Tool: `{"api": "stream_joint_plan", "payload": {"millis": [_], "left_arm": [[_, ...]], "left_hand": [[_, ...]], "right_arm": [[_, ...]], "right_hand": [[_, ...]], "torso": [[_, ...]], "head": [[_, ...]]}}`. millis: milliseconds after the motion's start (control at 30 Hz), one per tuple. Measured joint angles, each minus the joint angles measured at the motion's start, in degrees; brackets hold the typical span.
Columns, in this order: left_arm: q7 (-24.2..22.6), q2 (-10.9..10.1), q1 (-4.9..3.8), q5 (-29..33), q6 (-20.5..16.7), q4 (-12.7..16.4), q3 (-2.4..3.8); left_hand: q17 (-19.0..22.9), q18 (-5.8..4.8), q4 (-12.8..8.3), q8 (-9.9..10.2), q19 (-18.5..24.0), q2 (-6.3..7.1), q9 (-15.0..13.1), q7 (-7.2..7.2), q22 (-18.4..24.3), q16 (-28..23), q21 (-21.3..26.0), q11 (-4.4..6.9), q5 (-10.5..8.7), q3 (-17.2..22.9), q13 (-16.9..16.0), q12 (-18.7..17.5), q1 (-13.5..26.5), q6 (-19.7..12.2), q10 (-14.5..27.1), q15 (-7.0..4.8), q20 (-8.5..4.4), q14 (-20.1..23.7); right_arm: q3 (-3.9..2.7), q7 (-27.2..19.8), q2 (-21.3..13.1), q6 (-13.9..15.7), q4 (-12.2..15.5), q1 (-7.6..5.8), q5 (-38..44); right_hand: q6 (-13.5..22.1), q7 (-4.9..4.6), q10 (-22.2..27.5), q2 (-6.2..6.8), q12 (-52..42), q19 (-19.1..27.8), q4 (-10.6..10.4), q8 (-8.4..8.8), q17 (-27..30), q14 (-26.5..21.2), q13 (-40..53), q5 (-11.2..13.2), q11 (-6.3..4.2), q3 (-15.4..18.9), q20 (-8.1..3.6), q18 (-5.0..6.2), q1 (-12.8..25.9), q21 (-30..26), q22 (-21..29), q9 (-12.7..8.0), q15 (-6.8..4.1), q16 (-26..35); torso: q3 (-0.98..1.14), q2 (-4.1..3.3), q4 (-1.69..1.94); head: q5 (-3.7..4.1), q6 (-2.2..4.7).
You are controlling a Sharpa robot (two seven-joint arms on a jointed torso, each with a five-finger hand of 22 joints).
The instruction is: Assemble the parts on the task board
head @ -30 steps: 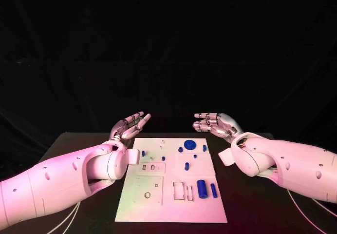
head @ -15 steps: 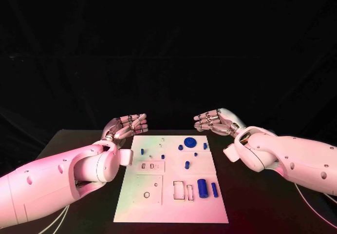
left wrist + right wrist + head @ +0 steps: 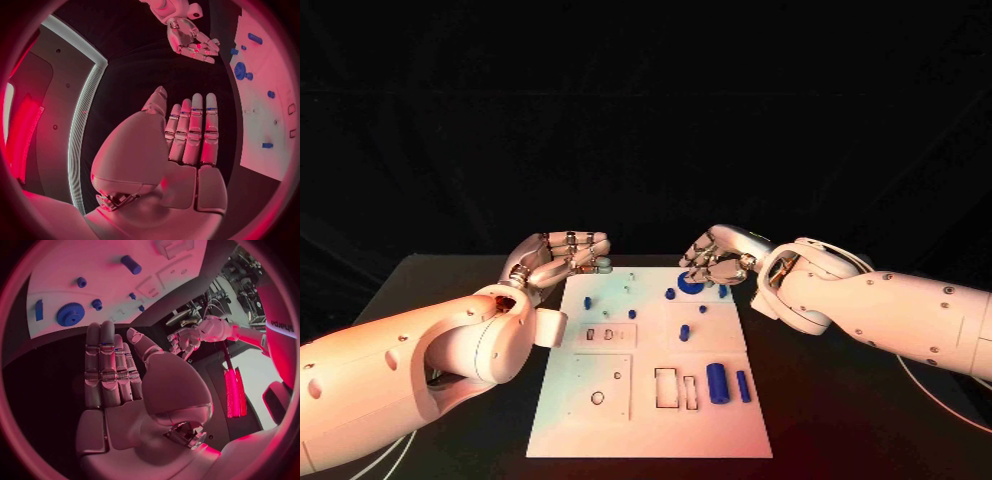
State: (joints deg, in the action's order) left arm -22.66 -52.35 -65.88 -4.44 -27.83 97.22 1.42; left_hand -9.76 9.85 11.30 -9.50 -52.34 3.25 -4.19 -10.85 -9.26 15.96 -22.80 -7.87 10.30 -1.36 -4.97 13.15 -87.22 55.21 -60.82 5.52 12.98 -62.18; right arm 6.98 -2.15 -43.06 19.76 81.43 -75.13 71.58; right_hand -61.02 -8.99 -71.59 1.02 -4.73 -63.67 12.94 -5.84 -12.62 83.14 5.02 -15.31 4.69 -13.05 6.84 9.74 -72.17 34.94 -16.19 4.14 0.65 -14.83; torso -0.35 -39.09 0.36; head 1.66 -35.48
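**Both robot hands hover empty at the far end of the task board**

The task board [image 3: 653,365] lies flat in the middle of the black desk [image 3: 848,400], its long side running away from the robot. The left robot hand [image 3: 564,254] hangs just beyond the board's far left corner, and the right robot hand [image 3: 715,260] hangs over the far right corner, close above the blue gear [image 3: 691,283]. Each holds nothing: in the wrist views the fingers [image 3: 194,127] of the left robot hand lie straight and side by side with the thumb set apart, and the fingers [image 3: 106,365] of the right robot hand lie the same way. From the head view both sets of fingers look bent at the tips, pointing toward each other across the board's far edge.

On the board, the gear sits near the far right, with a small blue peg [image 3: 671,293] just beside it. Another blue peg [image 3: 685,333] stands near the middle. A thick blue cylinder [image 3: 717,383] and a thinner blue bar [image 3: 743,386] lie side by side at the near right, next to two rectangular slots [image 3: 675,389]. A round hole [image 3: 599,398] is in the near left section. The right forearm [image 3: 877,305] crosses the desk beside the board's right edge without covering any part; the left forearm [image 3: 416,350] overlaps the board's left edge.
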Motion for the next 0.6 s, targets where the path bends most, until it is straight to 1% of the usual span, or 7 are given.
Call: {"api": "stream_joint_plan", "payload": {"millis": [67, 100, 200, 333, 433, 467, 600], "left_arm": [[0.28, -0.58, -0.33, -0.33, 0.47, 0.82, 0.00], [0.37, -0.84, -0.47, -0.42, 0.67, 1.17, 0.00], [0.53, -1.50, -0.81, -0.48, 1.09, 2.07, 0.03], [0.58, -2.18, -1.18, -0.44, 1.63, 3.44, 0.04], [0.59, -2.64, -1.44, -0.34, 1.94, 4.39, 0.04], [0.59, -2.77, -1.52, -0.32, 2.02, 4.65, 0.04], [0.61, -3.36, -1.80, -0.23, 2.29, 5.64, 0.03]], "left_hand": [[-0.02, 0.00, 0.00, 0.00, 0.00, 0.00, 0.00, 0.00, 0.00, 0.00, 0.00, 0.00, 0.00, 0.00, 0.01, -0.05, 0.00, 0.00, 0.00, 0.00, 0.00, 0.00], [-0.13, 0.00, 0.02, 0.00, -0.15, 0.00, 0.00, 0.00, 0.00, -0.05, 0.00, -0.11, 0.00, -0.02, 0.06, -0.38, 0.00, 0.00, -0.12, 0.11, -0.15, -0.26], [-0.44, -0.02, 0.47, 0.37, -1.30, 0.54, 0.04, 0.00, -0.14, -0.52, -0.68, -0.18, -0.22, -1.12, 0.17, -1.05, 0.77, 0.00, -0.23, 0.12, -0.46, -0.51], [-0.66, -0.01, 0.66, 0.69, -2.04, 0.75, 0.12, -0.32, -0.33, -0.70, -1.17, -0.34, -0.22, -1.77, 0.21, -1.39, 1.52, -0.33, -0.07, 0.12, -0.82, -0.51], [-0.66, -0.01, 0.66, 0.69, -2.04, 0.75, 0.12, -0.32, -0.33, -0.70, -1.17, -0.33, -0.22, -1.77, 0.21, -1.41, 1.52, -0.33, -0.08, 0.12, -0.82, -0.51], [-0.66, -0.02, 0.66, 0.69, -2.04, 0.75, 0.12, -0.32, -0.33, -0.70, -1.17, -0.33, -0.22, -1.77, 0.21, -1.41, 1.52, -0.33, -0.08, 0.12, -0.82, -0.51], [-0.78, -0.02, 0.71, 0.91, -2.25, 0.75, 0.12, -0.32, -0.42, -0.70, -1.54, -0.52, -0.21, -2.00, 0.21, -1.45, 1.52, -0.33, 0.11, 0.12, -1.02, -0.51]], "right_arm": [[0.00, 2.02, 0.62, -0.37, 0.09, -0.22, 4.42], [0.00, 2.82, 0.90, -0.53, 0.10, -0.32, 6.13], [0.00, 4.74, 1.66, -1.06, -0.01, -0.57, 10.06], [0.00, 7.07, 2.84, -2.06, -0.81, -0.76, 14.71], [0.00, 8.30, 3.78, -2.81, -1.68, -0.80, 17.33], [0.00, 8.59, 4.02, -3.01, -1.90, -0.81, 17.97], [0.00, 9.58, 4.75, -3.76, -2.65, -0.83, 20.21]], "right_hand": [[-0.08, 0.08, -0.28, 0.00, 0.33, -1.73, -0.41, 0.13, -2.51, 0.66, 0.33, 0.11, -0.28, -0.42, -0.80, 0.00, 0.00, 2.75, -1.74, 0.00, -0.62, -2.80], [-0.08, 0.08, -0.28, 0.69, 0.54, -2.59, -0.77, 0.43, -4.65, 0.80, 0.58, 0.64, -0.28, -0.78, -1.15, 0.00, 0.09, 4.71, -3.07, 0.00, -0.77, -5.43], [-0.08, 0.08, 0.10, 0.98, 0.88, -3.03, -1.37, 0.44, -6.98, 0.80, 0.78, 0.80, -0.19, -1.21, -1.35, 0.00, 0.37, 7.63, -5.99, 0.00, -0.77, -8.07], [-0.03, 0.13, 2.57, 1.73, 0.88, -5.97, -2.28, 1.30, -10.44, 0.80, 0.85, 0.80, -0.03, -2.02, -1.42, -0.09, 0.53, 16.10, -16.51, -0.06, -0.77, -12.24], [0.35, 0.50, 4.22, 2.40, 0.88, -8.63, -3.06, 1.44, -13.44, 0.80, 0.82, 0.44, 0.09, -2.58, -1.34, -1.49, 0.41, 23.49, -26.04, -0.08, -0.77, -16.60], [0.35, 0.50, 4.57, 2.89, 0.88, -9.24, -3.53, 1.44, -15.22, 0.80, 0.85, 0.44, 0.23, -2.90, -1.22, -2.36, 0.27, 26.19, -29.47, -0.05, -0.77, -19.00], [0.35, 0.50, 4.78, 3.57, 0.88, -11.16, -4.85, 1.44, -23.72, 0.80, 1.20, 0.44, 0.21, -3.88, -1.12, -2.72, 0.20, 33.33, -38.93, 0.03, -0.77, -28.74]], "torso": [[-0.06, -0.43, 0.09], [-0.10, -0.71, 0.16], [-0.17, -1.20, 0.26], [-0.28, -1.92, 0.49], [-0.35, -2.40, 0.68], [-0.38, -2.53, 0.74], [-0.48, -3.08, 0.98]], "head": [[0.26, 0.31], [0.48, 0.53], [0.75, 0.83], [0.95, 1.22], [1.03, 1.27], [1.07, 1.28], [1.20, 1.26]]}}
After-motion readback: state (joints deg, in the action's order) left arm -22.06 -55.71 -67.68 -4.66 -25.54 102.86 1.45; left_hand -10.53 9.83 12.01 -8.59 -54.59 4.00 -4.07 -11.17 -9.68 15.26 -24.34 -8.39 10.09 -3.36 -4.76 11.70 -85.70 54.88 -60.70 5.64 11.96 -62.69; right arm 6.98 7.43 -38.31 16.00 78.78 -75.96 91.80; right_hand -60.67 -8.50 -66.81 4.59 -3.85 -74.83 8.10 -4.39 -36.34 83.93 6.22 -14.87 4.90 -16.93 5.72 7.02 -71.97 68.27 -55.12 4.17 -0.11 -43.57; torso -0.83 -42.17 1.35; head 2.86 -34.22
